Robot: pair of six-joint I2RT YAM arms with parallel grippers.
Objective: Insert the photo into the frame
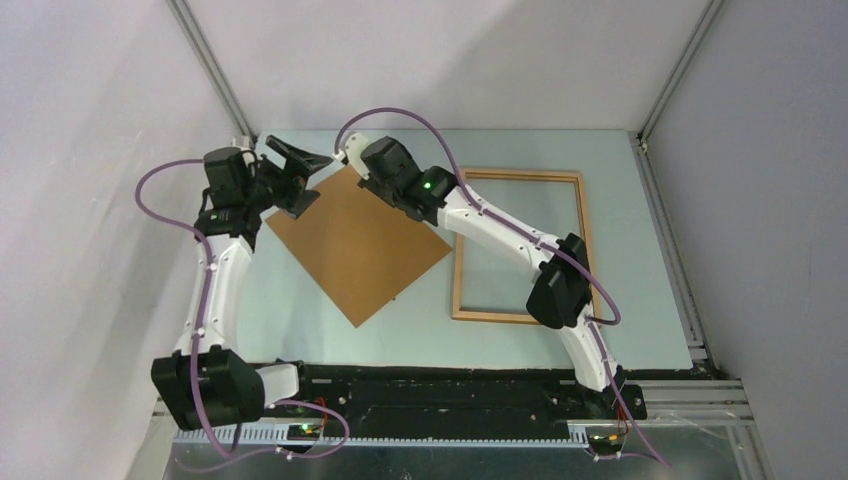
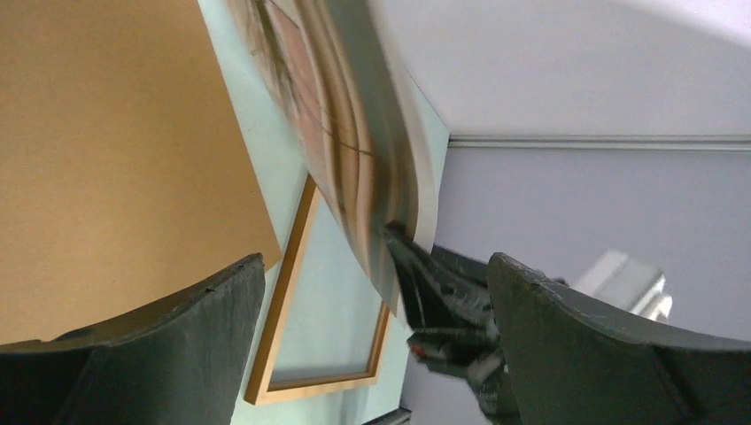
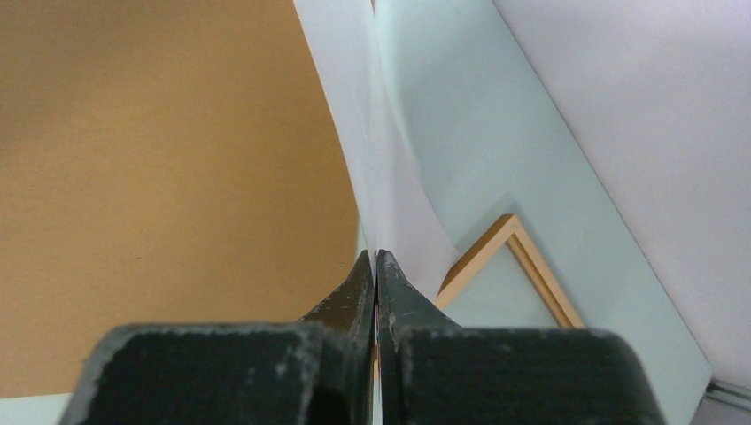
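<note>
- Aloft, the photo [image 2: 354, 142] bows in mid-air at the far left of the table [image 1: 640, 300], over the far corner of the backing board [image 1: 355, 240], its striped-curtain side turned toward my left arm.
- My right gripper [image 3: 375, 266] is clamped tight on one edge of the sheet, the only grip on it.
- My left gripper [image 1: 303, 175] stands just beside, jaws spread wide, holding nothing.
- The frame [image 1: 520, 315] lies flat, well to the right.
- The risk, as I judge it: one edge pinch lets limp paper sag, so a trailing corner could snag on board or moulding and crease, or slip free.
</note>
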